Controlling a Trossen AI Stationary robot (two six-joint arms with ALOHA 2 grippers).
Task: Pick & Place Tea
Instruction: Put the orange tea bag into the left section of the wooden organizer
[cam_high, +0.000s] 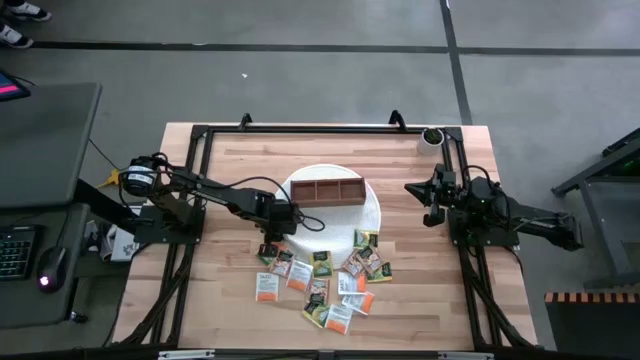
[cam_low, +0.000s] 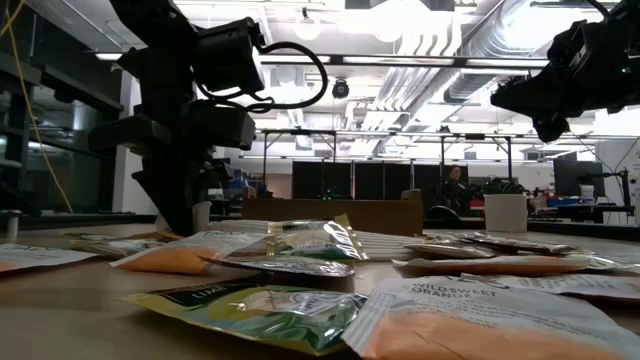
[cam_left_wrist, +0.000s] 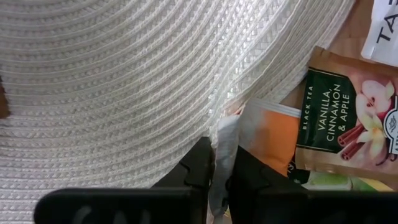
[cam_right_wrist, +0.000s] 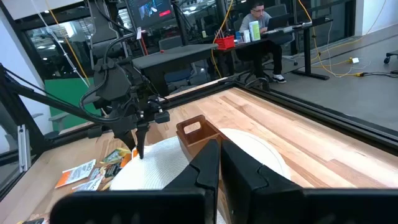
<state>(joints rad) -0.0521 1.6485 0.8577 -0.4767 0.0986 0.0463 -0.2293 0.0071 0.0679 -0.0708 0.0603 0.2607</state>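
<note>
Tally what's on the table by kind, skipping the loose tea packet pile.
Brown wooden three-compartment box: 1
White round woven mat: 1
Small white pot with a green plant at the table's corner: 1
Orange paper tea packet pinched in the left gripper: 1
Total: 4

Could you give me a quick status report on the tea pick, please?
Left gripper shut on an orange tea packet at the white mat edge. Right gripper shut, empty, parked aside. Nothing in the way.

Green, orange, white and brown tea packets (cam_high: 325, 280) lie flat, overlapping, in the lower centre of the high view; one orange packet (cam_left_wrist: 264, 140) stands pinched on edge.
</note>
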